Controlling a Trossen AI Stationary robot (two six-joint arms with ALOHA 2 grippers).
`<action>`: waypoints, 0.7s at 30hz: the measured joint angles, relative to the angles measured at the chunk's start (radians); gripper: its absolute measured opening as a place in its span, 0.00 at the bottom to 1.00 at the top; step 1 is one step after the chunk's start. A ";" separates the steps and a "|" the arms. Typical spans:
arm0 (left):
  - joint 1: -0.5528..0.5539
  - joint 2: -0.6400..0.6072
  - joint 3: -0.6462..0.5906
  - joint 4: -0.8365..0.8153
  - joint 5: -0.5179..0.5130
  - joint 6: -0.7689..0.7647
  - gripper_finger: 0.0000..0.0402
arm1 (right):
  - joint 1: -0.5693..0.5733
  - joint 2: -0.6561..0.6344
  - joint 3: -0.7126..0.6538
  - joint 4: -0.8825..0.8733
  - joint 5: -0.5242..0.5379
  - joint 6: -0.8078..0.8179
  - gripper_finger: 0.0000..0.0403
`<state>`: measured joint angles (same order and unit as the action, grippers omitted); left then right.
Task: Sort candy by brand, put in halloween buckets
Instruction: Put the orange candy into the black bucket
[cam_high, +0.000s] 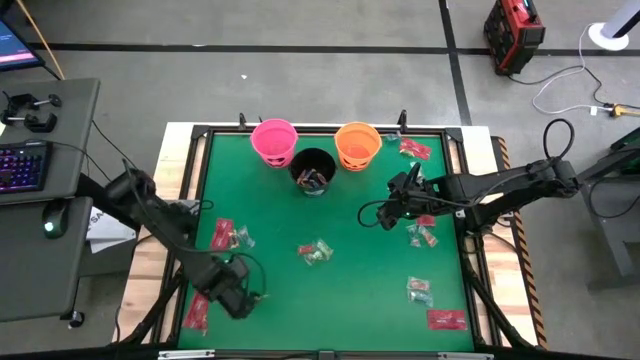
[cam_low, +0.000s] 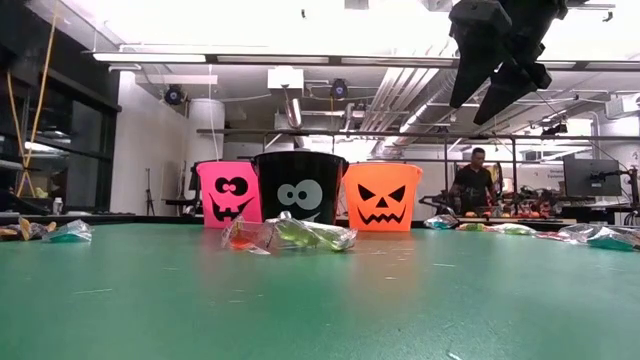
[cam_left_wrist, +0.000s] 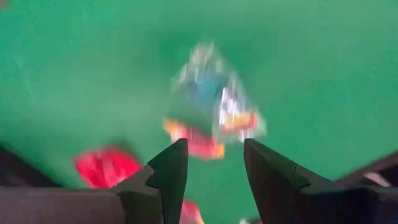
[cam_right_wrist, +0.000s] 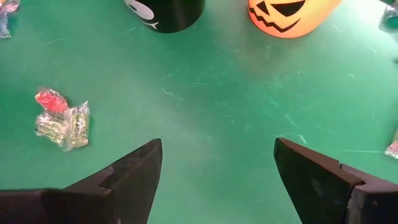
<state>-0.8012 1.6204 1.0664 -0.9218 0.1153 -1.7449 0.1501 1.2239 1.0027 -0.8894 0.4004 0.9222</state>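
Note:
Three halloween buckets stand at the table's far edge: pink (cam_high: 273, 140), black (cam_high: 313, 170), orange (cam_high: 357, 145). Candy lies scattered on the green table: a cluster at the left (cam_high: 228, 237), one at the middle (cam_high: 315, 252), others at the right (cam_high: 422, 232). My left gripper (cam_high: 240, 298) hangs open over the near left, pointing down. In its wrist view the fingers (cam_left_wrist: 214, 146) hold nothing, and a clear-wrapped cluster (cam_left_wrist: 214, 106) and a red piece (cam_left_wrist: 106, 167) lie on the table beyond them. My right gripper (cam_high: 383, 218) waits open above the table right of the middle (cam_right_wrist: 217, 146).
A red packet (cam_high: 195, 312) lies at the near left edge beside my left gripper. More packets lie at the near right (cam_high: 445, 320) and far right (cam_high: 415, 150). A person (cam_low: 475, 180) stands in the room beyond the table. Bare green surface spreads between the arms.

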 joint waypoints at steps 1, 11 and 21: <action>-0.030 -0.002 0.000 0.006 0.014 -0.060 0.36 | 0.000 0.000 0.000 0.000 0.000 0.000 0.75; -0.174 0.039 0.000 0.010 0.023 -0.482 0.36 | 0.000 0.000 0.000 0.000 0.015 -0.012 0.75; -0.118 0.127 -0.001 0.020 0.001 -0.494 0.36 | -0.028 0.000 0.000 0.000 0.016 -0.012 0.75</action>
<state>-0.9195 1.7471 1.0657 -0.9019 0.1165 -2.2391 0.1225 1.2240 1.0027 -0.8890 0.4160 0.9104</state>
